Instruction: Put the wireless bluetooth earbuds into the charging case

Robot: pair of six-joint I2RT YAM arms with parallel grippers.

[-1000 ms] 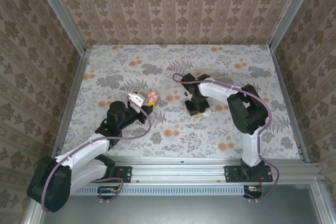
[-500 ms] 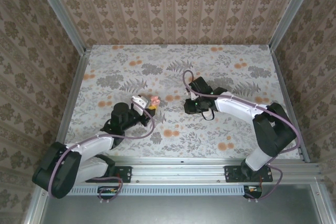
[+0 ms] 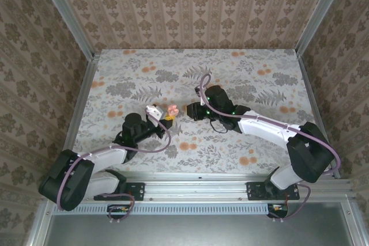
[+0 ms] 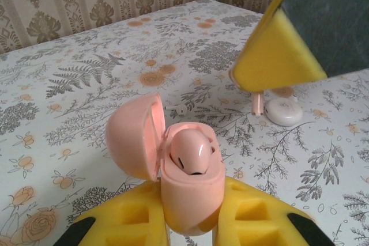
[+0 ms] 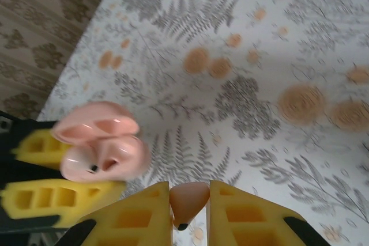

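Gripping the pink charging case (image 4: pixel 190 197) upright in the clenched left pincer (image 4: pixel 193 221), lid swung open, one pink earbud (image 4: pixel 193 154) seated inside. Pinching a second earbud (image 5: pixel 187 196), stem down, in the right pincer (image 5: pixel 189 211), near the case, above the floral surface (image 4: pixel 86 73).
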